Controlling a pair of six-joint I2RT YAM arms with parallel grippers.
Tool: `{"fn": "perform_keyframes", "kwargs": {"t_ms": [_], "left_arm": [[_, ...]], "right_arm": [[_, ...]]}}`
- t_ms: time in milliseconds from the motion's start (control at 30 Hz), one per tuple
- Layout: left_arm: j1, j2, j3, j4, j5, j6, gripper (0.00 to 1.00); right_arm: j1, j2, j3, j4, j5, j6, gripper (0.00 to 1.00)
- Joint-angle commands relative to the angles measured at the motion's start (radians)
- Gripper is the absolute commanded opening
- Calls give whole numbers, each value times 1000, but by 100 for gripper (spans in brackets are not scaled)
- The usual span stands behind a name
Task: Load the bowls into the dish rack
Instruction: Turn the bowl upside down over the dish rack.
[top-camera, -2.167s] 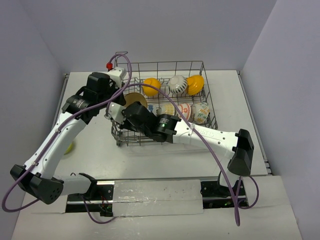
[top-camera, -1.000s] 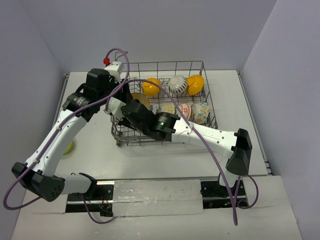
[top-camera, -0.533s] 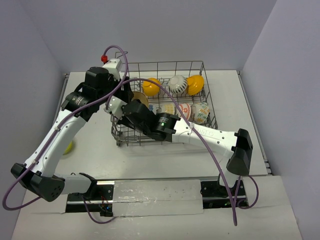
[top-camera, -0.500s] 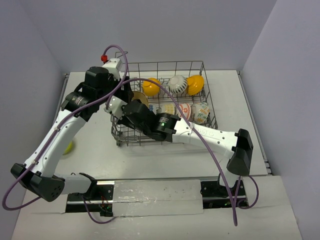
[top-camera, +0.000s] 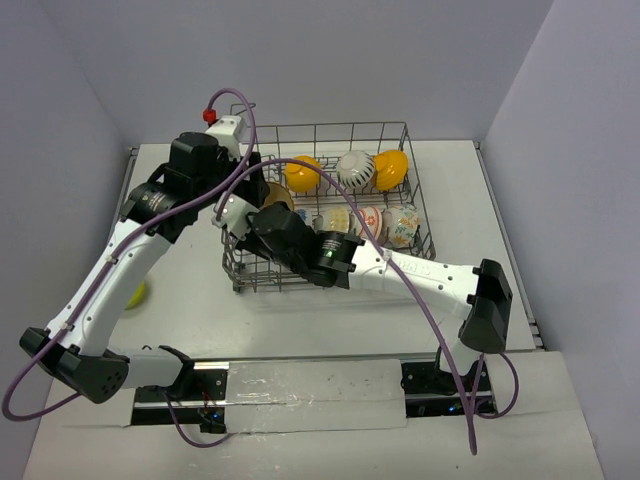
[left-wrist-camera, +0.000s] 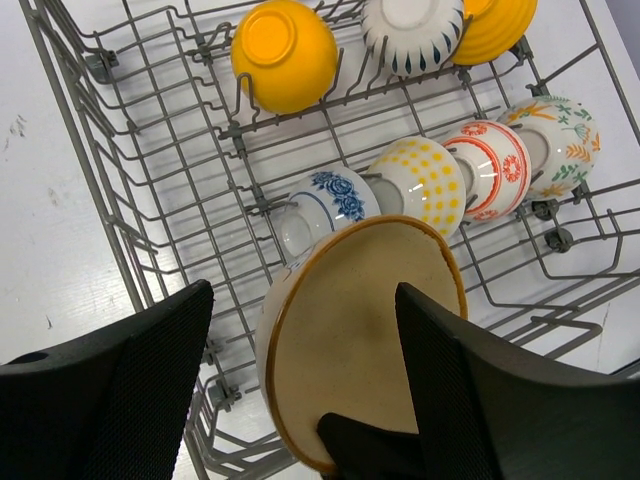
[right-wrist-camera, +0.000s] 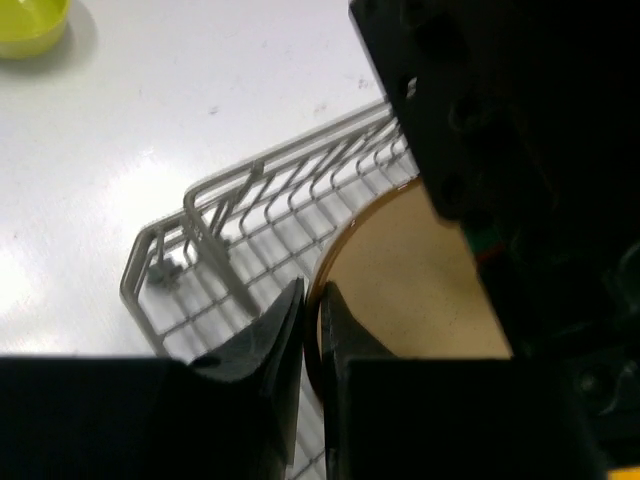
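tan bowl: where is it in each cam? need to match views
Top external: tan bowl at the left end of the dish rack, mostly hidden by the two arms.
Left wrist: bottom centre, large, tilted on edge.
Right wrist: centre right, its rim pinched by the right gripper.
Shared landmark: the dish rack's grey wires.

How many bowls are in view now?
9. Rack far row: two orange, one striped. Middle row: blue, dotted, red-and-white, floral. Right gripper pinches tan bowl. Lime on table. Arms may hide more.
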Motion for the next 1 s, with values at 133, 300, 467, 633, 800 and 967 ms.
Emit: {"fn": "perform_keyframes", "kwargs": {"t_ms": [133, 300, 467, 633, 800, 967], "left_arm": [[-31, -78, 36, 12, -10, 10, 79], [-31, -94, -36, 33, -53, 8, 79], [-31, -86, -59, 38, -99, 1, 79], [-31, -56, -56, 41, -206, -21, 79], [-28, 12, -1, 30, -301, -42, 80], [-3, 93, 117, 3, -312, -47, 80]], "right_arm": [[-48, -62, -86, 14, 39, 22, 0], [-50, -102, -86, 19, 7, 32, 0], [-52, -105, -77, 11, 11, 27, 0], [-52, -130, -91, 7, 10, 36, 0], [-52, -193, -127, 7, 8, 52, 0], [-50, -274, -210, 23, 5, 79, 0]]}}
